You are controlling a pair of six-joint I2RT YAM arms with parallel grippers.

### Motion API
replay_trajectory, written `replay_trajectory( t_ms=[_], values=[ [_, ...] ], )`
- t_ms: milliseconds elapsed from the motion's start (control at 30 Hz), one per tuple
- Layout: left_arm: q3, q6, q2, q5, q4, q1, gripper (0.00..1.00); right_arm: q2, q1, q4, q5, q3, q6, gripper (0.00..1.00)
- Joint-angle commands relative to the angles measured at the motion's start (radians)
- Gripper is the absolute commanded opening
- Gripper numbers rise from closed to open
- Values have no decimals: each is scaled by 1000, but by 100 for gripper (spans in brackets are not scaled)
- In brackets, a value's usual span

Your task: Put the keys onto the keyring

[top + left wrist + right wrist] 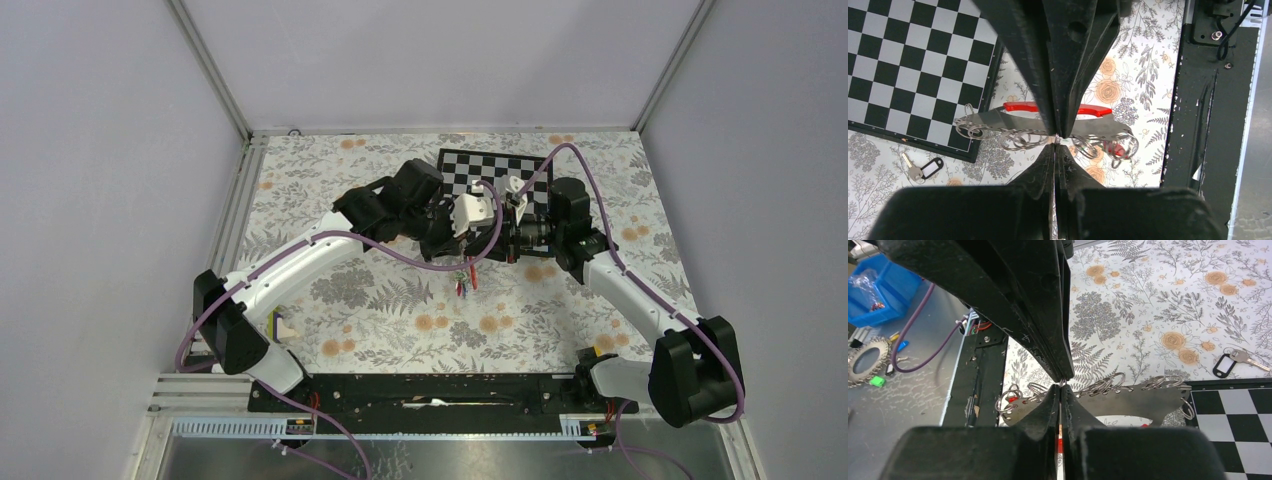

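Farthest left of the chessboard (pixel 470 165), well apart from it and toward the near edge of the flowered surface (pixel 380 320), the yellow-and-white block (pixel 281 325) sits beside my left arm's base.

My left arm reaches across to the chessboard's near-left corner. There my left claw (pixel 1055 137) is pressed fully together, its tips meeting on the ring-lined edge of the keyring (pixel 993 120). The keyring is a flat grey metal plate with a red strip along one side and a row of split rings along the other, and it is held up in the air just off the chessboard's near edge.

From my left wrist I see a lone key with a dark tag (pixel 923 170) lying flat on the surface just outside the chessboard's corner, apart from the keyring.

Just in front of the chessboard's near edge, below where my claws meet, a small cluster of keys (pixel 465 282) shows red and green tags. I cannot tell whether they hang from the keyring or lie on the surface. From my left wrist, a blurred red tag shows behind the rings at one end of the plate.

My right claw (pixel 1060 385) reaches in from the right along the chessboard's near edge. Its fingers are drawn together to a sliver on the same ringed edge, opposite my left claw.
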Motion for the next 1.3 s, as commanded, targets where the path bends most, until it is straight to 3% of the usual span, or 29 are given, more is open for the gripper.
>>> replay_trajectory(
  t_ms=[0, 67, 167, 300, 433, 733, 1267],
  values=[
    [23, -26, -16, 18, 88, -3, 0, -10, 5, 152, -9, -23, 76, 0],
    [16, -30, -27, 28, 98, 9, 1, -33, 2, 237, -1, -46, 152, 0],
    [1, -37, -56, 104, 108, 56, 21, -44, -16, 417, -3, -68, 310, 0],
    [-39, -69, -114, 232, 165, 137, 40, -36, -32, 759, 5, -115, 587, 0],
    [-39, -118, -124, 338, 182, 182, 48, -19, -34, 943, 35, -120, 730, 0],
    [-49, -190, -127, 415, 242, 191, 43, 2, -39, 1102, 81, -150, 851, 0],
    [-19, -215, -76, 463, 250, 191, 23, 9, -39, 1107, 96, -167, 850, 0]
  ],
)
